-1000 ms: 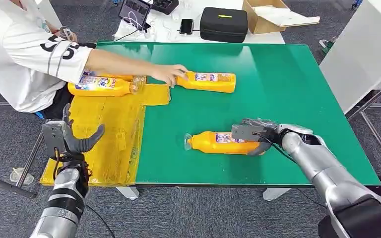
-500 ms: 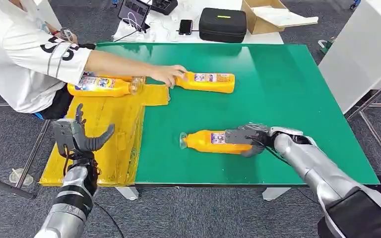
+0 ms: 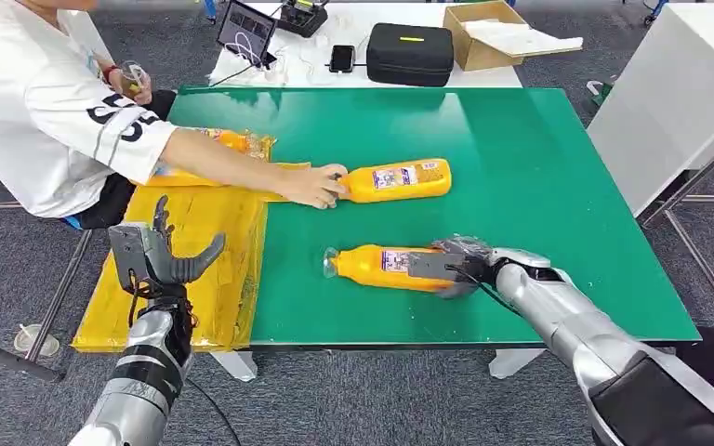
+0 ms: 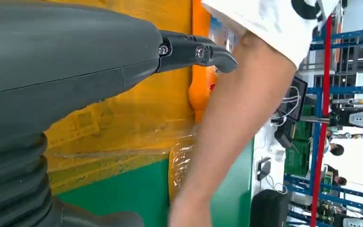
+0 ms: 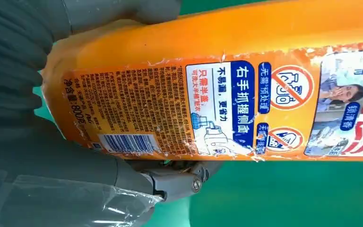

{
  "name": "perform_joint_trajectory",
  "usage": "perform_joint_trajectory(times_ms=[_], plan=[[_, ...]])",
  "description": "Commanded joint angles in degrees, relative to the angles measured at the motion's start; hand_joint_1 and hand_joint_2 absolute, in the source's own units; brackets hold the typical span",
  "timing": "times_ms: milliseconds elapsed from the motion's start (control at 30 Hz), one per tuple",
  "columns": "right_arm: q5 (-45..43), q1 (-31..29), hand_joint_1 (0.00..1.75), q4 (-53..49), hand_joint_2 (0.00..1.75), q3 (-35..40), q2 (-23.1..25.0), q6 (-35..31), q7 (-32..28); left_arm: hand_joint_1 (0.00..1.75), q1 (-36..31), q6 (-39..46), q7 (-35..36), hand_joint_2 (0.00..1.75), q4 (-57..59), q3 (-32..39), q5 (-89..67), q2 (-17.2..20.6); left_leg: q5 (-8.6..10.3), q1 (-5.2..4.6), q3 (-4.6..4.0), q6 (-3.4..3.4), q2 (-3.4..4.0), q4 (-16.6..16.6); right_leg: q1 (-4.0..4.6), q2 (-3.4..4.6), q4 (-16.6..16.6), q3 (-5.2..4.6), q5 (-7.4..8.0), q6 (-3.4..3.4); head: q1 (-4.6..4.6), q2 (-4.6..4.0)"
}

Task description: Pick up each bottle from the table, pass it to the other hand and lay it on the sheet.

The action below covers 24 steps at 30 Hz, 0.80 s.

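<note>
The near bottle (image 3: 386, 267), orange with a clear cap, is gripped at its base end by the right hand (image 3: 456, 265); in the right wrist view the bottle (image 5: 227, 90) is seen clasped between the thumb and the darker fingers (image 5: 175, 177). It lies at about five o'clock on the green table (image 3: 539, 186), cap pointing toward nine o'clock. Against the picture of a second ago, it has not yet been lifted from the table, so the pick-up is judged under way and the passing across still to come.

The left hand (image 3: 163, 260) is held over the sheet at about eight o'clock, fingers spread and nothing in it; it has been moved a little sideways at the same height since then, which is read as readiness to receive. The two hands are well apart, so the hand-over is not yet made.

Further out, a second bottle (image 3: 395, 179) lies near the middle of the table, touched at its cap end by a person's hand (image 3: 311, 186); it has been turned and shifted slightly. A third bottle (image 3: 232, 141) lies on the sheet at ten o'clock, partly hidden by the person's arm.
</note>
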Motion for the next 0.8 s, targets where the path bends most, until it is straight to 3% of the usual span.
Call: perform_joint_trajectory(times_ms=[33, 133, 267, 433, 500, 567, 700, 800], plan=[[-4.21, 11.88, 1.75, -11.56, 1.75, -12.82, 1.39, -16.4, -6.67, 0.0, -0.17, -2.58, 0.22, 1.75, 0.51, 0.82, 2.82, 0.72, 0.06, 0.03, 0.04, 0.06, -0.14, -0.11, 0.06, -0.22, -0.15, 0.13, 0.02, -0.05, 0.0, 0.0], [2.7, 22.52, 1.75, -30.92, 1.75, -28.39, 9.78, -31.52, -9.73, 0.0, 2.57, -6.09, 0.95, 1.75, -3.77, 3.05, 6.08, 0.55, 0.03, 0.08, 0.19, 0.03, 0.08, -0.25, 0.12, -0.02, -0.3, 0.22, 0.06, -0.12, 0.0, 0.0], [5.17, 24.61, 1.75, -36.09, 1.75, -31.98, 11.38, -29.71, -7.59, 0.0, 3.39, -6.5, 1.81, 1.75, -5.47, 3.01, 6.52, 0.37, -0.12, -0.02, -0.29, 0.0, 0.25, -0.03, 0.03, 0.17, 0.13, -0.27, -0.1, -0.15, -0.09, 0.0], [5.49, 24.29, 1.75, -34.72, 1.75, -33.03, 11.53, -29.03, -8.83, 0.0, 3.1, -6.32, 1.81, 1.75, -4.95, 2.89, 6.49, 0.36, 0.1, 0.0, -0.78, 0.06, -0.45, -0.01, 0.03, -0.51, 0.06, -0.52, -0.18, -0.04, -0.04, 0.0], [4.37, 27.1, 1.75, -38.86, 1.75, -39.28, 16.15, -37.36, -15.72, 0.0, 3.9, -7.82, 2.22, 1.75, -6.52, 3.34, 8.64, 0.09, 0.01, -0.06, -0.71, 0.15, -0.37, 0.01, -0.01, -0.5, 0.06, -0.43, -0.24, -0.04, -0.02, 0.0], [3.21, 30.29, 1.75, -45.22, 1.75, -41.45, 18.21, -40.76, -17.99, 0.0, 4.78, -7.72, 2.26, 1.75, -9.04, 2.98, 9.16, -0.29, 0.08, -0.06, -0.93, 0.06, -0.33, -0.03, -0.03, -0.41, 0.07, -0.66, -0.15, -0.05, 0.0, 0.0], [1.54, 34.88, 1.75, -52.68, 1.75, -43.6, 20.3, -44.95, -21.83, 0.0, 5.52, -5.31, 2.84, 1.75, -13.14, 2.53, 11.08, -1.19, 0.0, -0.08, -0.89, 0.04, -0.5, 0.01, -0.04, -0.62, 0.13, -0.6, -0.3, -0.13, -0.04, 0.0], [1.07, 35.25, 1.75, -51.75, 1.75, -44.13, 20.78, -46.51, -24.36, 0.0, 5.3, -4.53, 3.04, 1.75, -12.62, 1.98, 12.09, -0.92, 0.03, -0.08, -0.95, 0.06, -0.5, 0.0, -0.03, -0.61, 0.09, -0.67, -0.27, -0.1, -0.02, 0.0]])
